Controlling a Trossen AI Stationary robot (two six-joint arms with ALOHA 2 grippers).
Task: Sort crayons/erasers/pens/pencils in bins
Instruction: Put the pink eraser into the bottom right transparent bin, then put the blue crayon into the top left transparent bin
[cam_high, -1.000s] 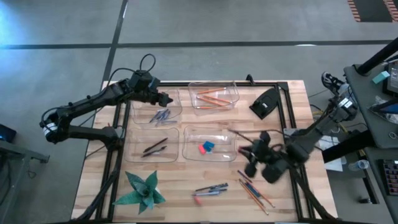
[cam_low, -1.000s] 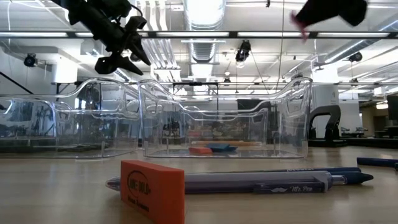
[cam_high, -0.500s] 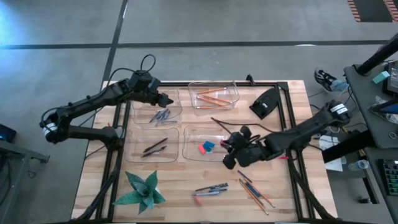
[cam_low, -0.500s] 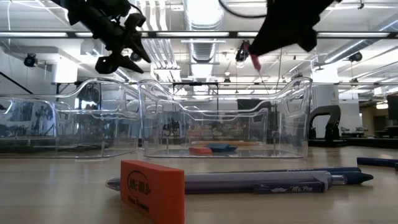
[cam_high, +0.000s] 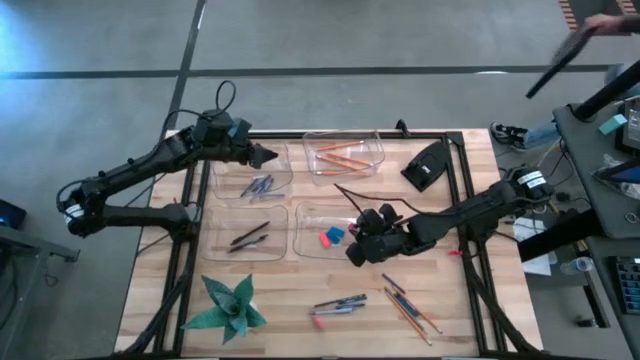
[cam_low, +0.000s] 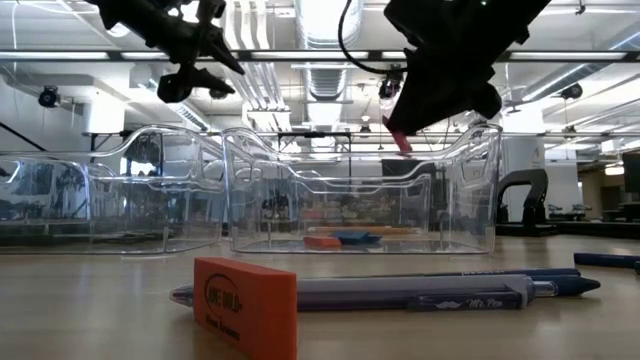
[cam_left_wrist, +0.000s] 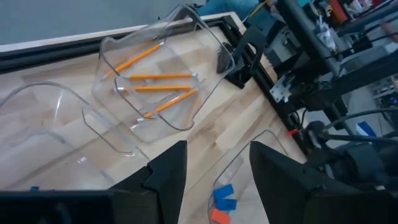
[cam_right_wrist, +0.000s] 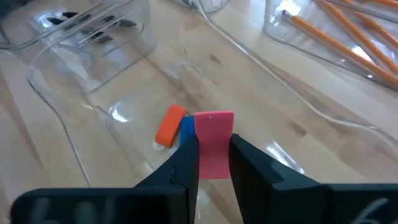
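Note:
My right gripper (cam_high: 350, 254) hangs over the near-right bin (cam_high: 318, 215), shut on a pink eraser (cam_right_wrist: 213, 140). On that bin's floor lie an orange eraser (cam_right_wrist: 168, 133) and a blue eraser (cam_right_wrist: 186, 124). My left gripper (cam_left_wrist: 217, 180) stands open with nothing between its fingers, above the far-left bin (cam_high: 228, 178), which holds blue and grey pens. The far-right bin (cam_high: 372, 145) holds orange pencils (cam_high: 340, 156). The near-left bin (cam_high: 222, 225) holds dark pens (cam_high: 250, 235). Loose pens (cam_high: 340, 303), a red eraser (cam_high: 318, 322) and pencils (cam_high: 410, 310) lie on the table's near part. My right gripper pinches the pink eraser by its lower part (cam_right_wrist: 214, 167) between the two fingers (cam_right_wrist: 186, 163), and the eraser's free end sticks out past the fingertips. The fingers slant down from the table's right side. The eraser hangs clear above the bin's floor (cam_low: 397, 138).
A green folded-paper star (cam_high: 232, 305) sits at the near left corner. A black device (cam_high: 428, 165) stands at the far right. In the low view an orange eraser (cam_low: 245, 302) and a blue-grey pen (cam_low: 400, 292) lie close to the camera.
My right gripper has swung toward the table's left edge and come down, carrying the pink eraser from beyond the near-right bin's right rim to above that bin. My left gripper has risen a little over the far-left bin.

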